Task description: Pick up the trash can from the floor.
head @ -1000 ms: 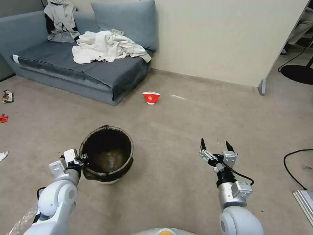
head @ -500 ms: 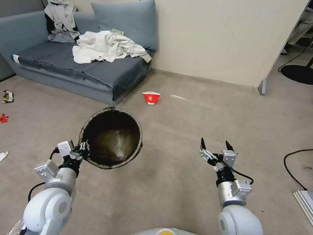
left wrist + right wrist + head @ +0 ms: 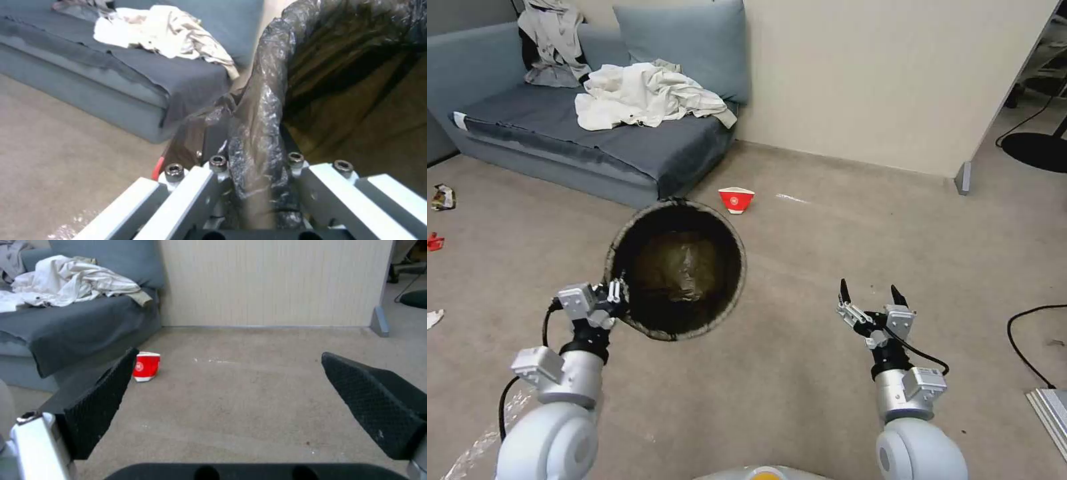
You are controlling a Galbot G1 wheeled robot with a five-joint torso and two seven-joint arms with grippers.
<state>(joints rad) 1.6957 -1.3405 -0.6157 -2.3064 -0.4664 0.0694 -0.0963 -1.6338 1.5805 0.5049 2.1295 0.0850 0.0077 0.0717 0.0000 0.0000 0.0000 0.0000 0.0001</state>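
The trash can point(image 3: 677, 270), round and lined with a dark brown-black bag, hangs above the floor point(image 3: 800, 373) with its mouth tipped toward me. My left gripper point(image 3: 616, 298) is shut on its near-left rim; in the left wrist view the bag-covered rim point(image 3: 260, 143) runs between the two fingers. Crumpled bag plastic lines the inside of the can. My right gripper point(image 3: 872, 297) hovers open over bare floor at the right, and its black fingertips point(image 3: 100, 400) stand wide apart with nothing between them.
A grey sofa point(image 3: 627, 143) with white clothes stands at the back left, a beige wall point(image 3: 880, 80) behind. A red-and-white paper bowl point(image 3: 736, 199) lies on the floor past the can. Small litter point(image 3: 440, 197) sits far left; a black cable point(image 3: 1030, 333) at right.
My left arm has lifted the trash can off the floor and carried it up and to the right, tipping its mouth more toward me. The right arm has stayed put.
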